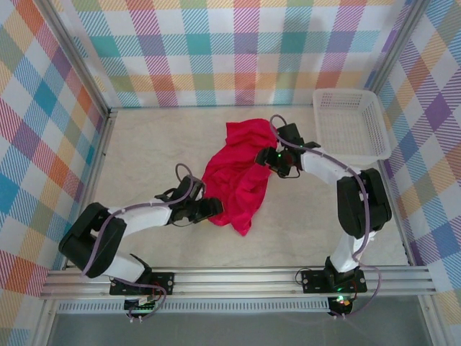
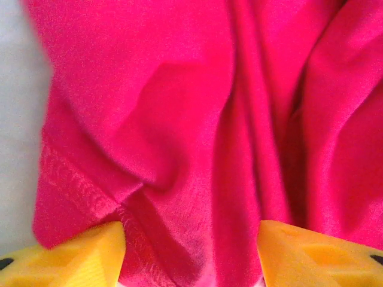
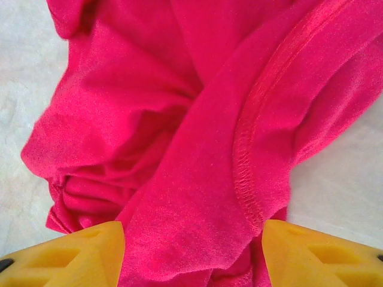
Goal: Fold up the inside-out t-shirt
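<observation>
Honestly, with left and right jaws partway open astride the crumpled t-shirt (image 1: 238,180) on the surface (image 1: 144,151), clamping nothing yet, pinch one hem layer per side, then spread flat.

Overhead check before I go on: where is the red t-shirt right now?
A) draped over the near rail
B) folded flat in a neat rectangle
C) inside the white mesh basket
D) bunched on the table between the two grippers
D: the t-shirt lies crumpled on the table, with the left gripper at its near-left edge and the right gripper at its far-right side, apart from the basket in the far right corner.
</observation>
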### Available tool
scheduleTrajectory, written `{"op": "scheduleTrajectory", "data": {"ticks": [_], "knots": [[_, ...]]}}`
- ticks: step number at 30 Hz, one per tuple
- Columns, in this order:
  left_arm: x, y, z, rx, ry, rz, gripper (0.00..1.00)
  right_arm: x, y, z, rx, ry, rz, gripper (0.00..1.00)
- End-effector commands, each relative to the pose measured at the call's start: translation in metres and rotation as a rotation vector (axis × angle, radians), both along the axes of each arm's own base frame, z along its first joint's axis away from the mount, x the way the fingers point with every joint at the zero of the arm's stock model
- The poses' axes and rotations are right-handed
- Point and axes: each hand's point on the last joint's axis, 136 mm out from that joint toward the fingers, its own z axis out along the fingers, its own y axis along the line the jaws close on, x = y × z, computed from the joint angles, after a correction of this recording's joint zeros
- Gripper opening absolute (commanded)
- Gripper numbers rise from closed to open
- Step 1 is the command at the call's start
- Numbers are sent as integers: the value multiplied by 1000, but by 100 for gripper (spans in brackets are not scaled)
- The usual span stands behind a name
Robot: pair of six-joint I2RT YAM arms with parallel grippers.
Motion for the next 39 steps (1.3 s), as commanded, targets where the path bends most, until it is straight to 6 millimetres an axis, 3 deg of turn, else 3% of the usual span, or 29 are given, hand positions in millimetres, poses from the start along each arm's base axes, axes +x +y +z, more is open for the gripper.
{"op": "scheduleTrajectory", "data": {"ticks": [1, 5, 9, 10, 12, 16, 19, 24, 27, 30, 33, 36, 39], "knots": [[9, -5, -11, 26, 13, 28, 56, -2, 33, -8, 97, 15, 26, 63], [10, 5, -25, 98, 46, 59, 36, -6, 55, -23, 119, 55, 30, 58], [11, 22, -18, 195, 41, 86, 7, -2, 63, -15, 140, 56, 27, 14], [13, 28, -10, 227, 25, 90, 2, -1, 61, -6, 133, 39, 25, 6], [14, 45, 7, 297, 0, 101, 0, 2, 56, 18, 104, -11, 33, 0], [25, 86, 62, 393, -92, 165, 0, 3, 44, 89, 53, -148, 62, 0], [31, 129, 117, 446, -179, 263, 0, -4, 29, 152, 34, -285, 61, 0], [25, 202, 227, 464, -398, 478, 0, -35, 1, 259, 94, -545, 22, 0], [14, 221, 287, 452, -529, 538, 0, -56, -17, 303, 115, -645, -8, 0], [6, 224, 328, 441, -612, 537, 0, -74, -30, 330, 126, -706, -23, 0], [5, 227, 350, 459, -657, 533, 0, -82, -42, 346, 99, -752, -40, 0], [16, 229, 354, 499, -666, 534, 0, -74, -52, 342, 31, -761, -76, 0], [46, 217, 338, 490, -619, 492, 0, -46, -56, 322, -12, -723, -103, 0]]}}
